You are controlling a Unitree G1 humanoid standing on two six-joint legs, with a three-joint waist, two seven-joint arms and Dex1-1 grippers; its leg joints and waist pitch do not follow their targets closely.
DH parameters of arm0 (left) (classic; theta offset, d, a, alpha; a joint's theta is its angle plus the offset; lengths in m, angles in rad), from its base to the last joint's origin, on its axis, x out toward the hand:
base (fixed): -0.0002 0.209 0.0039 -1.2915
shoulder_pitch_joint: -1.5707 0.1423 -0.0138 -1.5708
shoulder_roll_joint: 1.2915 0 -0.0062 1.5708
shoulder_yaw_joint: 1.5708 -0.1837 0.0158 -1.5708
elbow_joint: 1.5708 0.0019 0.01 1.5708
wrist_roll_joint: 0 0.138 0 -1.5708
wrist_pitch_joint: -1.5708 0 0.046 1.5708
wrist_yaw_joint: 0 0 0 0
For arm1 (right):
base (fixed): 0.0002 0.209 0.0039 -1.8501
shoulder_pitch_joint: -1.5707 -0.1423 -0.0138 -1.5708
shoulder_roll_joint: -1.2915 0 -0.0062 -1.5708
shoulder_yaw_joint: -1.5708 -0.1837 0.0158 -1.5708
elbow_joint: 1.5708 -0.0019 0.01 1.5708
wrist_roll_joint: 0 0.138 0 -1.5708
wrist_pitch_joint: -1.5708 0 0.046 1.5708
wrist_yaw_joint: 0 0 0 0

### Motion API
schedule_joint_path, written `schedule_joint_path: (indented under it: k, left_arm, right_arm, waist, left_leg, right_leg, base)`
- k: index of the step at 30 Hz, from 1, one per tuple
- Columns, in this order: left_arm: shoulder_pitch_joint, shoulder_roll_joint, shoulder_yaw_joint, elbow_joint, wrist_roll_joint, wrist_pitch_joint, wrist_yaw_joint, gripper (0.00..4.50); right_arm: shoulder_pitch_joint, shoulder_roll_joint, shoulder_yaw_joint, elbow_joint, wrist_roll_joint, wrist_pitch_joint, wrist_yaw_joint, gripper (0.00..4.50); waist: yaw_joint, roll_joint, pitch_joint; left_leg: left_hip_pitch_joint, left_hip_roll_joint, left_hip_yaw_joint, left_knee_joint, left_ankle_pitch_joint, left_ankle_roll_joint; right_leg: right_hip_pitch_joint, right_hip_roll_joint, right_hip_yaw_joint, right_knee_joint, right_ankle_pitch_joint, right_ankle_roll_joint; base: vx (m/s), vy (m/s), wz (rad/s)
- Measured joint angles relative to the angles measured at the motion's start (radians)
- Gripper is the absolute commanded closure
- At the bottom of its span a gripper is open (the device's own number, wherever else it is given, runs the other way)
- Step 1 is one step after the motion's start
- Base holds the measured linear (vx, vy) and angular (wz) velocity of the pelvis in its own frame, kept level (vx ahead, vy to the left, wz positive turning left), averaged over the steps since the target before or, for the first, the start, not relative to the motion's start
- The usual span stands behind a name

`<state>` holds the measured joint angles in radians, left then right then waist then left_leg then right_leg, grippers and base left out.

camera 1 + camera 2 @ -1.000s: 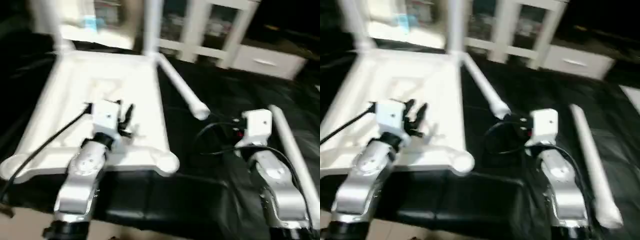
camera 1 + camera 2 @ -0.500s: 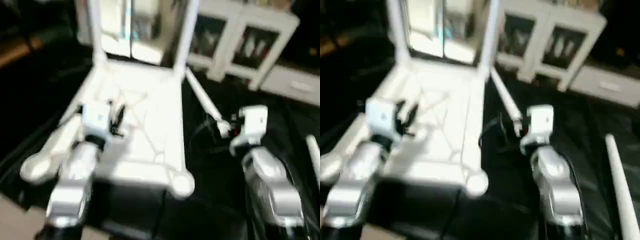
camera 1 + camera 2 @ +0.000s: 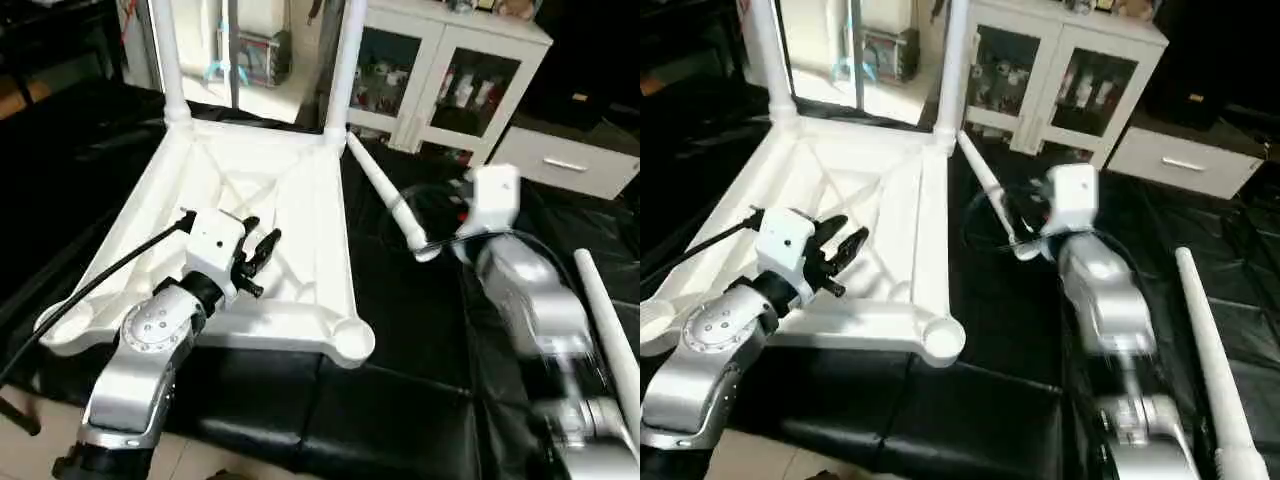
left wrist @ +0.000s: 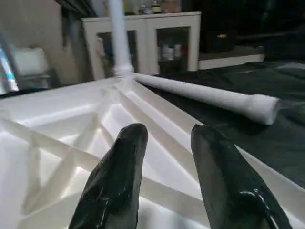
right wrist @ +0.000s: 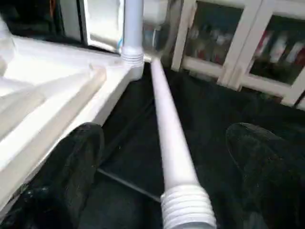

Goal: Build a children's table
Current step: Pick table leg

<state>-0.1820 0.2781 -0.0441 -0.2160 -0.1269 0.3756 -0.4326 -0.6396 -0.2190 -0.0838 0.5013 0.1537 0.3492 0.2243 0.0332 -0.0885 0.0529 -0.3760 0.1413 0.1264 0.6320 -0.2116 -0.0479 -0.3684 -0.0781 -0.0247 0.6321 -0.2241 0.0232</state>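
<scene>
Left eye view: I log the table top upside down on the black sheet, two legs upright in its far corner sockets. One loose leg lies off the far right corner, another near the sheet's right edge. Left gripper over the ribs, fingers partly open, empty. Right gripper fingers wide, held above and short of the loose leg.

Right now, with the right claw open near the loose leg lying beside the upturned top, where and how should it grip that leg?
Grip the leg on its smooth shaft just behind the threaded end, coming down from above with the right claw astride it. It lies flat on the black cover, narrow enough to fit between the open fingers, and the top's rim sits close on one side.
</scene>
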Motion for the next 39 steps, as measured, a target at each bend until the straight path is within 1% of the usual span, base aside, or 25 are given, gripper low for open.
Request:
schedule_joint_path:
  k: [1, 2, 3, 4, 6, 8, 10, 11, 12, 14, 17, 19, 21, 23, 25, 29, 31, 37, 39]
  left_arm:
    - [-0.001, 0.009, -0.002, -0.015, -0.016, 0.016, -0.015, 2.66]
    - [-0.010, 0.021, -0.006, -0.038, -0.038, 0.043, -0.039, 2.66]
    - [-0.017, 0.026, -0.007, -0.056, -0.049, 0.054, -0.049, 2.66]
    - [-0.023, 0.029, -0.007, -0.072, -0.060, 0.065, -0.060, 2.66]
    - [-0.035, 0.032, -0.009, -0.091, -0.078, 0.084, -0.074, 2.66]
    - [-0.045, 0.043, -0.010, -0.094, -0.086, 0.104, -0.085, 2.66]
    - [-0.047, 0.061, -0.009, -0.112, -0.096, 0.131, -0.089, 2.66]
    - [-0.047, 0.075, -0.009, -0.133, -0.107, 0.156, -0.098, 2.66]
    - [-0.048, 0.082, -0.009, -0.143, -0.117, 0.168, -0.106, 2.66]
    - [-0.047, 0.117, -0.010, -0.179, -0.142, 0.214, -0.134, 2.66]
    - [-0.038, 0.155, -0.011, -0.231, -0.166, 0.257, -0.172, 2.66]
    - [-0.021, 0.177, -0.012, -0.258, -0.186, 0.280, -0.192, 2.66]
    - [-0.006, 0.213, -0.012, -0.292, -0.216, 0.316, -0.221, 2.66]
    - [-0.004, 0.231, -0.011, -0.308, -0.232, 0.336, -0.235, 2.66]
    - [-0.006, 0.231, -0.011, -0.318, -0.242, 0.356, -0.236, 2.66]
    - [-0.012, 0.246, -0.010, -0.339, -0.269, 0.394, -0.238, 2.66]
    - [-0.012, 0.256, -0.007, -0.343, -0.273, 0.406, -0.238, 2.66]
    - [-0.012, 0.272, 0.004, -0.365, -0.290, 0.434, -0.238, 2.66]
    - [-0.012, 0.274, 0.006, -0.369, -0.294, 0.436, -0.238, 2.64]
  right_arm:
    - [-0.036, 0.000, 0.002, 0.068, -0.006, -0.020, 0.002, 0.00]
    - [-0.091, 0.000, 0.003, 0.166, -0.016, -0.047, 0.000, 0.00]
    - [-0.118, -0.001, 0.003, 0.209, -0.022, -0.057, 0.000, 0.00]
    - [-0.149, -0.001, 0.005, 0.263, -0.032, -0.078, -0.001, 0.00]
    - [-0.192, -0.001, 0.011, 0.348, -0.045, -0.104, 0.000, 0.00]
    - [-0.234, 0.000, 0.013, 0.433, -0.051, -0.134, 0.001, 0.00]
    - [-0.281, -0.002, 0.013, 0.529, -0.057, -0.166, 0.001, 0.00]
    - [-0.306, -0.004, 0.013, 0.577, -0.071, -0.178, -0.002, 0.00]
    - [-0.312, -0.007, 0.013, 0.590, -0.077, -0.185, -0.003, 0.00]
    - [-0.338, -0.008, 0.013, 0.653, -0.091, -0.188, -0.016, 0.00]
    - [-0.347, -0.012, 0.014, 0.695, -0.107, -0.188, -0.038, 0.00]
    - [-0.348, -0.013, 0.015, 0.715, -0.112, -0.188, -0.044, 0.00]
    - [-0.352, -0.014, 0.015, 0.746, -0.118, -0.187, -0.052, 0.00]
    - [-0.354, -0.014, 0.014, 0.771, -0.123, -0.187, -0.064, 0.00]
    - [-0.354, -0.014, 0.011, 0.782, -0.123, -0.191, -0.068, 0.00]
    - [-0.354, -0.014, 0.001, 0.803, -0.125, -0.207, -0.072, 0.00]
    - [-0.354, -0.014, -0.002, 0.808, -0.125, -0.210, -0.072, 0.00]
    - [-0.354, -0.015, -0.026, 0.816, -0.123, -0.210, -0.060, 0.00]
    - [-0.354, -0.015, -0.027, 0.817, -0.120, -0.212, -0.052, 0.30]
  waist:
    - [-0.001, 0.000, 0.000]
    - [-0.001, -0.001, -0.001]
    - [0.001, -0.002, -0.001]
    - [0.001, -0.002, -0.001]
    - [0.004, -0.002, -0.001]
    - [0.008, -0.003, -0.001]
    - [0.011, -0.003, -0.001]
    - [0.014, -0.003, -0.001]
    - [0.017, -0.004, -0.001]
    - [0.024, -0.003, 0.002]
    - [0.031, 0.000, 0.007]
    - [0.032, 0.002, 0.012]
    - [0.031, 0.006, 0.020]
    - [0.031, 0.013, 0.026]
    - [0.031, 0.017, 0.031]
    - [0.030, 0.021, 0.046]
    - [0.029, 0.024, 0.050]
    - [0.029, 0.028, 0.058]
    - [0.030, 0.030, 0.061]
  left_leg:
    - [-0.001, 0.000, 0.001, 0.000, 0.000, 0.000]
    - [-0.004, 0.001, 0.004, 0.001, 0.001, -0.001]
    - [-0.009, 0.002, 0.006, 0.001, 0.002, -0.001]
    - [-0.012, 0.005, 0.010, 0.001, 0.006, 0.002]
    - [-0.015, 0.017, 0.019, 0.001, 0.017, 0.004]
    - [-0.019, 0.024, 0.025, 0.000, 0.017, 0.004]
    - [-0.022, 0.028, 0.029, -0.001, 0.018, 0.005]
    - [-0.026, 0.030, 0.032, -0.001, 0.019, 0.006]
    - [-0.028, 0.031, 0.034, -0.002, 0.021, 0.007]
    - [-0.028, 0.032, 0.038, -0.006, 0.023, 0.006]
    - [-0.027, 0.034, 0.043, -0.009, 0.025, 0.004]
    - [-0.027, 0.034, 0.044, -0.009, 0.026, 0.003]
    - [-0.027, 0.035, 0.044, -0.009, 0.026, 0.002]
    - [-0.027, 0.035, 0.044, -0.009, 0.027, 0.002]
    - [-0.028, 0.035, 0.044, -0.010, 0.027, 0.001]
    - [-0.028, 0.035, 0.044, -0.013, 0.028, -0.001]
    - [-0.029, 0.035, 0.045, -0.015, 0.028, 0.000]
    - [-0.029, 0.035, 0.046, -0.019, 0.028, 0.000]
    - [-0.029, 0.035, 0.046, -0.020, 0.029, 0.000]
  right_leg:
    - [-0.001, 0.000, 0.000, 0.000, 0.005, -0.005]
    - [-0.005, -0.002, 0.000, 0.000, 0.014, -0.007]
    - [-0.010, -0.002, -0.001, 0.000, 0.020, -0.011]
    - [-0.013, -0.003, -0.002, 0.000, 0.022, -0.011]
    - [-0.015, -0.001, -0.010, 0.000, 0.022, -0.009]
    - [-0.018, 0.000, -0.013, -0.001, 0.021, -0.009]
    - [-0.022, 0.002, -0.013, 0.000, 0.021, -0.009]
    - [-0.026, 0.003, -0.014, 0.000, 0.021, -0.009]
    - [-0.030, 0.003, -0.013, 0.001, 0.021, -0.009]
    - [-0.033, 0.002, -0.012, 0.001, 0.021, -0.009]
    - [-0.034, 0.001, -0.012, 0.001, 0.021, -0.009]
    - [-0.034, 0.001, -0.012, 0.001, 0.021, -0.009]
    - [-0.034, 0.001, -0.012, 0.001, 0.021, -0.009]
    - [-0.034, 0.001, -0.012, 0.001, 0.022, -0.010]
    - [-0.034, 0.001, -0.012, 0.001, 0.022, -0.010]
    - [-0.037, 0.002, -0.012, 0.001, 0.022, -0.010]
    - [-0.038, 0.002, -0.012, 0.001, 0.022, -0.010]
    - [-0.039, 0.002, -0.012, -0.001, 0.020, -0.011]
    - [-0.039, 0.002, -0.012, -0.001, 0.020, -0.012]
  base:
    - [0.000, 0.000, 0.00]
    - [0.000, 0.000, 0.00]
    - [0.000, 0.000, 0.00]
    - [0.000, 0.000, 0.00]
    - [0.000, 0.000, 0.00]
    - [0.000, 0.000, 0.00]
    - [0.000, 0.000, 0.00]
    - [0.000, 0.000, 0.00]
    - [0.000, 0.000, 0.00]
    - [0.000, 0.000, 0.00]
    - [0.000, 0.000, 0.00]
    - [0.000, 0.000, 0.00]
    - [0.000, 0.000, 0.00]
    - [0.000, 0.000, 0.00]
    - [0.000, 0.000, 0.00]
    - [0.000, 0.000, 0.00]
    - [0.000, 0.000, 0.00]
    - [0.000, 0.000, 0.00]
    - [0.000, 0.000, 0.00]
